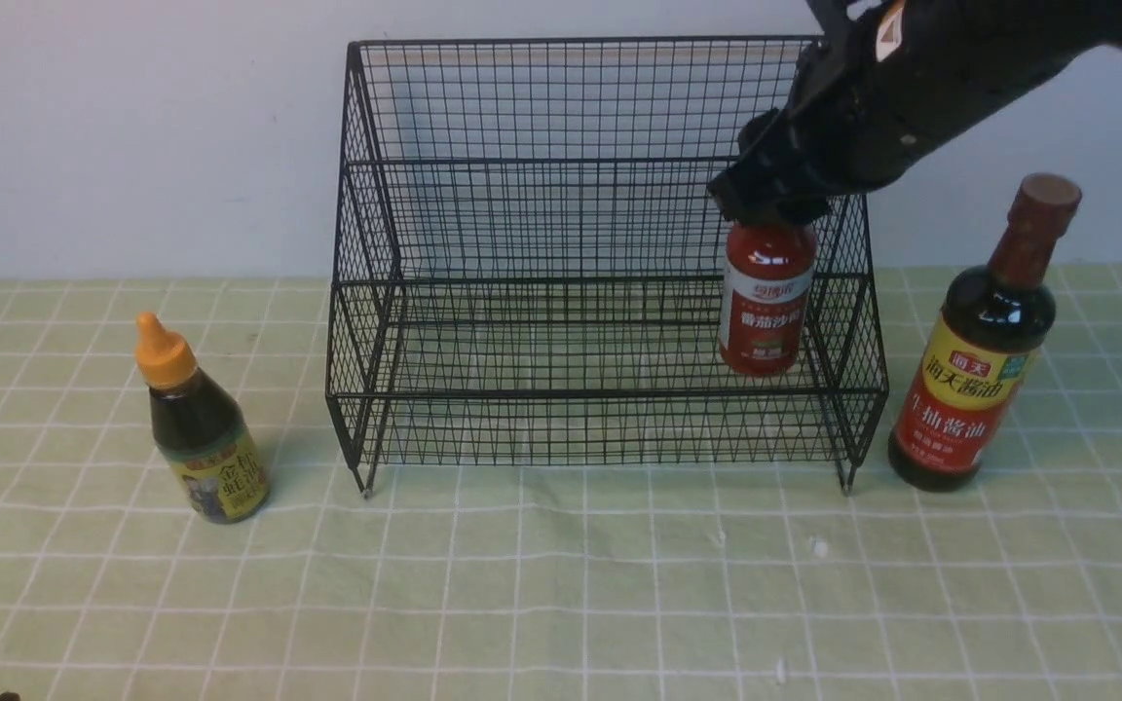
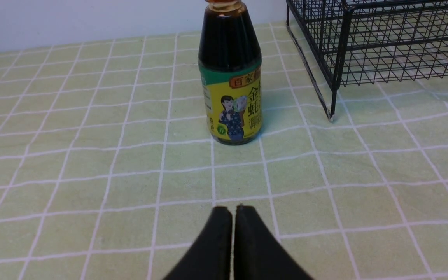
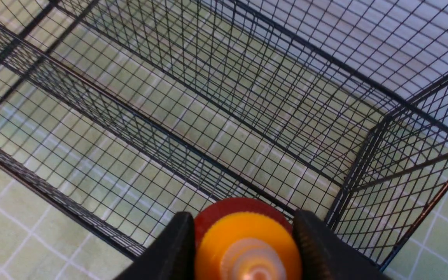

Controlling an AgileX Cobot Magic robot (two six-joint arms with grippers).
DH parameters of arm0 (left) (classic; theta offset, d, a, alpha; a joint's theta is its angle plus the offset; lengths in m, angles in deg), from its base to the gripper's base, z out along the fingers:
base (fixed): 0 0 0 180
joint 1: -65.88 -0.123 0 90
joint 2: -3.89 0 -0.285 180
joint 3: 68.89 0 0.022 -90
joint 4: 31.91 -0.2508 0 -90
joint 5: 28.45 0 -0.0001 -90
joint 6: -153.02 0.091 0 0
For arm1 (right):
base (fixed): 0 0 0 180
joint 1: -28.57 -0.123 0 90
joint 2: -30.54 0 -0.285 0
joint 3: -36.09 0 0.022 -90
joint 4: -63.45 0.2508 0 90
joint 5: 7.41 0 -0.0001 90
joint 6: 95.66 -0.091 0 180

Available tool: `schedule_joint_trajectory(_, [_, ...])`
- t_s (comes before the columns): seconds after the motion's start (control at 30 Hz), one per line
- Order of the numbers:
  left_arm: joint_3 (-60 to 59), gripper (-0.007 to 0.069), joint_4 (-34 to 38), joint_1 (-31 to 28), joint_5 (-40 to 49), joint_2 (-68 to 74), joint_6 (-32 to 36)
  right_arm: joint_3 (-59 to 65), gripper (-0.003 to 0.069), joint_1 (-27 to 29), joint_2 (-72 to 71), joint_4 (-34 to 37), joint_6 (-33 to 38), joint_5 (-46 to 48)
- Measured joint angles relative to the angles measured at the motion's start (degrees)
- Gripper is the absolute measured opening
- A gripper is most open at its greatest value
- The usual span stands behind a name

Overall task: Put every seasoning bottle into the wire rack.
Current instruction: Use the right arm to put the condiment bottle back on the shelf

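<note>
From your right wrist camera you look down on the right gripper [image 3: 243, 219], its two black fingers [image 3: 177, 241] pressed against opposite sides of the yellow cap of the small red sauce bottle [image 3: 247, 249]. The bottle's red shoulder shows just past the cap. Below it you see the black wire rack [image 3: 193, 151] with its stepped mesh tiers, the bottle close to one corner post, and pale green checked cloth [image 3: 10, 229] through and outside the mesh.
</note>
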Motion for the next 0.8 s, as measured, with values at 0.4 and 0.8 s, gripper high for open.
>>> schedule_joint_trajectory(0.4, [0.00,-0.0006,0.00,0.00,0.00,0.00,0.00,-0.12,0.0295,0.00,6.16,-0.60,-2.10,1.43])
schedule_joint_trajectory(0.8, [0.00,-0.0006,0.00,0.00,0.00,0.00,0.00,-0.65,0.0323,0.00,8.62,-0.79,-5.84,4.83])
